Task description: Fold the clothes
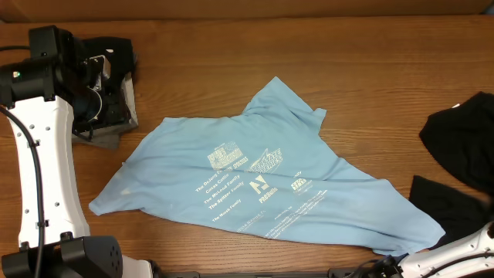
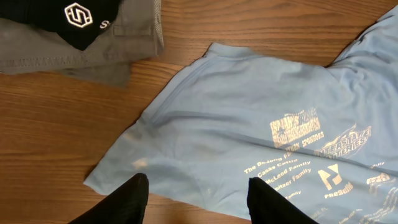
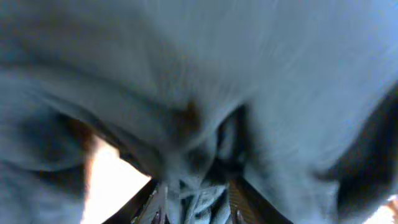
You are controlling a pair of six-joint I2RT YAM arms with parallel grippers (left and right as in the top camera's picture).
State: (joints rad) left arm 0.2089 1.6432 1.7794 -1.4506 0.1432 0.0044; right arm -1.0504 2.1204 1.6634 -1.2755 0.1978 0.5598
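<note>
A light blue T-shirt (image 1: 255, 181) with white lettering lies spread out, crumpled, across the middle of the table. My left gripper (image 2: 199, 180) hangs open above the shirt's left hem (image 2: 186, 149), with nothing between its black fingers (image 2: 140, 190). A grey garment (image 2: 93, 53) with a black one (image 2: 81, 18) on top lies at the far left. My right gripper (image 3: 199, 199) is part open by bunched blue cloth of the T-shirt (image 3: 249, 74) at its lower right corner. In the overhead view both arms show.
Two black garments lie at the right edge, one a heap (image 1: 463, 139) and one flatter (image 1: 448, 208). The left arm's white link (image 1: 42, 170) stands along the left side. Bare wooden table (image 1: 231, 54) shows behind the shirt.
</note>
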